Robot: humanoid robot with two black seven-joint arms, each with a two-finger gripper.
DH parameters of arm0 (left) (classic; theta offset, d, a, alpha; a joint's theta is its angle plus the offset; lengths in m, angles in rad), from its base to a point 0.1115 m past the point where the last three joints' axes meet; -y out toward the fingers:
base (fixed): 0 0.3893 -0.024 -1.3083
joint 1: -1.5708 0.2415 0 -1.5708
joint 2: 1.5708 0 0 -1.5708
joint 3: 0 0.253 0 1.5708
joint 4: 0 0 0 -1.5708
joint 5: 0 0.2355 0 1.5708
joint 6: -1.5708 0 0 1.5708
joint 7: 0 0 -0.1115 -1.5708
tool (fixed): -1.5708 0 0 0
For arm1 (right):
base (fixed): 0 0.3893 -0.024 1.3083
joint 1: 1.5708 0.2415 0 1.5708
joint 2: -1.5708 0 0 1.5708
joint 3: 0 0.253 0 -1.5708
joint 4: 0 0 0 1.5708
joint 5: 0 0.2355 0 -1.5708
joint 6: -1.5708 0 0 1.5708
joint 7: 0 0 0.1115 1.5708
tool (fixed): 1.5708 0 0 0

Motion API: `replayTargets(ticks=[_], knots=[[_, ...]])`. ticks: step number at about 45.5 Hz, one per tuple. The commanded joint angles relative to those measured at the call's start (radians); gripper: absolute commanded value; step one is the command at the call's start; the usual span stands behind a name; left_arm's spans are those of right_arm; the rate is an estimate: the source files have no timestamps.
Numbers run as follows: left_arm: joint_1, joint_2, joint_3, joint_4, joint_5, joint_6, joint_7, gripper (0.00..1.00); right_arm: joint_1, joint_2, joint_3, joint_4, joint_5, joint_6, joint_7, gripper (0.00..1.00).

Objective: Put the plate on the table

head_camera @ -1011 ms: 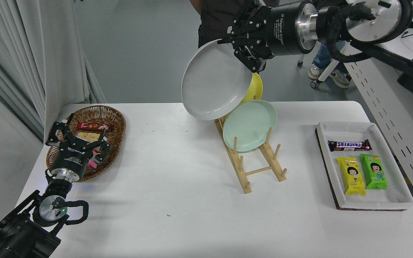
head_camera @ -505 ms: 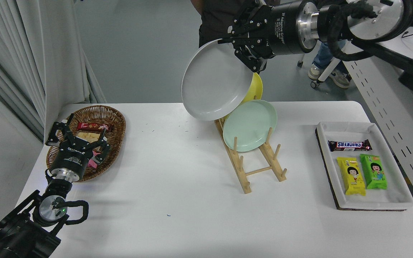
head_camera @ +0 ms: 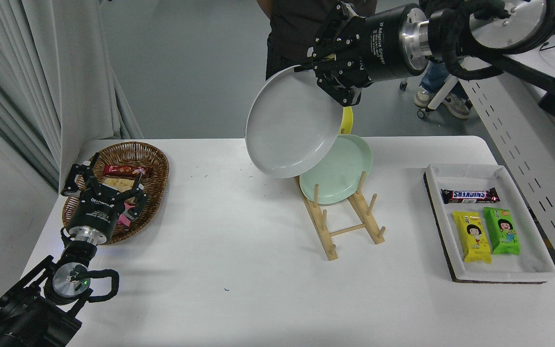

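The pale grey plate hangs tilted in the air above the far middle of the white table. My right gripper is shut on the plate's upper right rim. The plate is clear of the wooden rack and hides most of the yellow plate behind it. The mint-green plate stands in the rack. My left gripper is parked open at the lower left over the basket.
A wicker basket with snacks sits at the far left. A white tray with a Snickers bar and two snack packs sits at the right. A person stands behind the table's far edge at the top.
My right gripper has lowered the grey plate a little and tipped it flatter, so it now covers more of the yellow plate. The left arm has not moved.
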Motion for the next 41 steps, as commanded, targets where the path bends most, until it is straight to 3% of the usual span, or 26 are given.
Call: replayTargets(ticks=[1, 41], knots=[[0.000, 0.000, 0.000, 0.000, 0.000, 0.000, 0.000, 0.98, -0.001, 0.026, -0.044, 0.001, 0.031, -0.010, -0.017, 0.00], [0.000, 0.000, 0.000, 0.000, 0.000, 0.000, 0.000, 0.98, 0.026, 0.157, -0.224, -0.002, 0.152, -0.016, -0.009, 0.00]])
